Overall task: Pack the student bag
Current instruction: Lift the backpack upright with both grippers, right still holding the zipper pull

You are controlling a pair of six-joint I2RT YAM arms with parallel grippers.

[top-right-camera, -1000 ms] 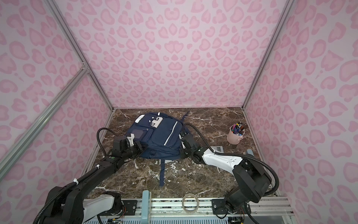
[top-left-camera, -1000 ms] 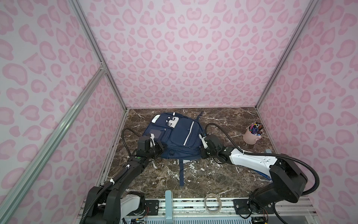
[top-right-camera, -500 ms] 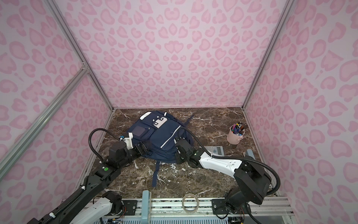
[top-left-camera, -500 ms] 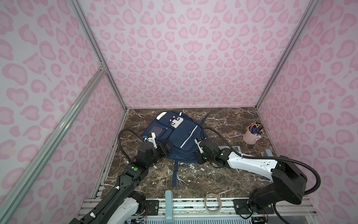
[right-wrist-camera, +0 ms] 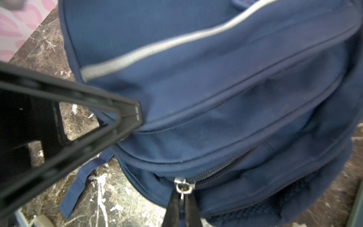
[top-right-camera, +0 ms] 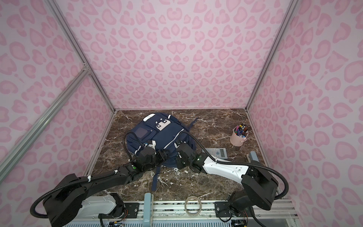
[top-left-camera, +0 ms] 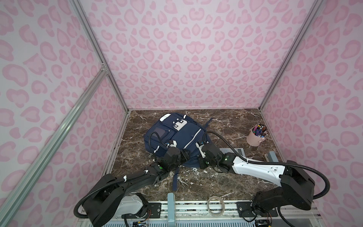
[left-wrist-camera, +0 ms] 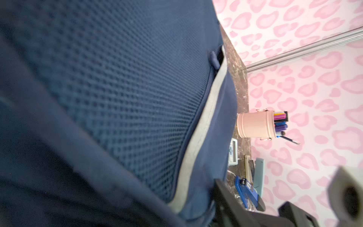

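My navy, grey-striped student bag (top-left-camera: 177,135) lies flat; right gripper (right-wrist-camera: 181,198) clamps its zipper pull (right-wrist-camera: 184,187). Left gripper (top-left-camera: 185,154) crowds it, jaws unclear; pen cup (top-left-camera: 255,138) well apart.

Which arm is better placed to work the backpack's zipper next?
Right: the right gripper is shut on the zipper pull of the student bag, while the left gripper sits at a side seam, away from it.

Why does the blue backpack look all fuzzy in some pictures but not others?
Left wrist view: the student bag is right up against the lens, so its near fabric smears, while the pink pen cup farther off looks sharper. Right wrist view: the zipper pull is fairly crisp, the bag's far fabric soft. Both top views: sharp and evenly lit.
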